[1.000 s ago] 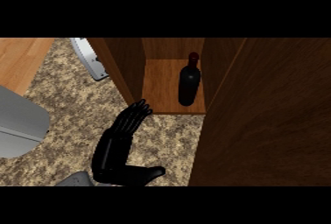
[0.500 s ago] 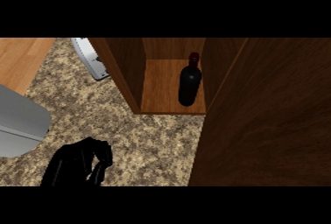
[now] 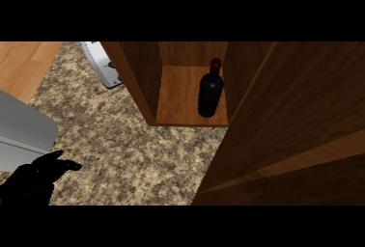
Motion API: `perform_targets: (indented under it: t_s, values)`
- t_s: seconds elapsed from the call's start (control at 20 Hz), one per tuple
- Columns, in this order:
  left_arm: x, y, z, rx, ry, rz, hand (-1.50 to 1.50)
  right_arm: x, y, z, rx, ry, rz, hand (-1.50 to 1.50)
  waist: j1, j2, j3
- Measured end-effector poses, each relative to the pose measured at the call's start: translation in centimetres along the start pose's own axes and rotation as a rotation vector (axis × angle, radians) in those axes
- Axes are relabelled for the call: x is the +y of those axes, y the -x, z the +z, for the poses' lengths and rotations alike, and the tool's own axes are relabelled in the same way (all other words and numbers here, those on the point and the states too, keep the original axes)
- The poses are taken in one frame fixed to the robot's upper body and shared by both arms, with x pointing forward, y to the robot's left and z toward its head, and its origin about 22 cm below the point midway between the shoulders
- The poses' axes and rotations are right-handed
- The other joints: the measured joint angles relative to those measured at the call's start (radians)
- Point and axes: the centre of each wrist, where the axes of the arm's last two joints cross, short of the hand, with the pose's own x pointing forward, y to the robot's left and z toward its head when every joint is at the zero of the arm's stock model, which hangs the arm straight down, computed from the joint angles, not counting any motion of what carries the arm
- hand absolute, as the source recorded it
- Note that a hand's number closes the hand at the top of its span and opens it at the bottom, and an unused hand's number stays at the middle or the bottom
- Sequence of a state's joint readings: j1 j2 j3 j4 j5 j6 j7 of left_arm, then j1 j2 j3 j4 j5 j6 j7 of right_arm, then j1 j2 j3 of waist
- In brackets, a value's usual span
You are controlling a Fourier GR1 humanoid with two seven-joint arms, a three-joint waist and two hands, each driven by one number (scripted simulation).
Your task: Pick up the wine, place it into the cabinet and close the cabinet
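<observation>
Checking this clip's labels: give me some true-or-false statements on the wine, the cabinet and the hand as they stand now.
1. The wine bottle stands upright inside the cabinet. True.
2. The cabinet is shut. False: its door stands open, and the bottle shows.
3. A robot hand holds the bottle. False: it is at the lower left over the counter, apart from the bottle.
4. Only one robot hand shows. True.

The cabinet is brown wood with a smooth, faintly shiny grain. Inside it, the wine bottle looks like dark glossy glass. Left of the cabinet, the worktop is speckled, rough-looking stone, and the robot hand is matt black.
</observation>
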State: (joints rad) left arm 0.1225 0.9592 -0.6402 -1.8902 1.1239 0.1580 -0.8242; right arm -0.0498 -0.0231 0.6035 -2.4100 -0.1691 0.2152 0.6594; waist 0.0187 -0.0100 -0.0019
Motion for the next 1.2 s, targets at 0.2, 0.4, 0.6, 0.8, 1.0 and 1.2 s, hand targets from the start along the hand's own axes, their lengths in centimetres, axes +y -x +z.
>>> perform_targets:
  t_s: [0.2,0.4,0.6,0.8,1.0,1.2]
  values:
    - [1.9,-1.2,1.1,-0.013,-0.045,0.0,-1.5,1.7,-0.8,-1.1,0.032,-0.02,0.036,1.5,0.008,-0.001,-0.001]
    - [3.9,-2.4,2.2,-0.016,-0.085,-0.013,-1.5,3.5,-0.6,-2.8,0.039,-0.033,0.047,1.5,0.018,-0.003,-0.002]
    - [6.0,-3.5,2.8,-0.028,-0.104,-0.031,-1.5,3.7,-0.9,-3.0,0.026,0.002,0.078,1.5,0.021,-0.003,-0.003]
    - [7.5,-4.4,3.2,-0.03,-0.102,-0.041,-1.5,3.9,-1.2,-3.1,-0.024,0.057,0.092,1.5,0.025,-0.002,-0.003]
    - [8.6,-5.5,3.4,-0.036,-0.092,-0.049,-1.5,3.9,-1.4,-3.5,-0.07,0.111,0.082,1.5,0.036,0.0,-0.003]
    - [9.9,-6.7,3.6,-0.029,-0.083,-0.064,-1.5,3.7,-1.6,-5.9,-0.1,0.153,0.075,1.5,0.045,0.004,-0.003]
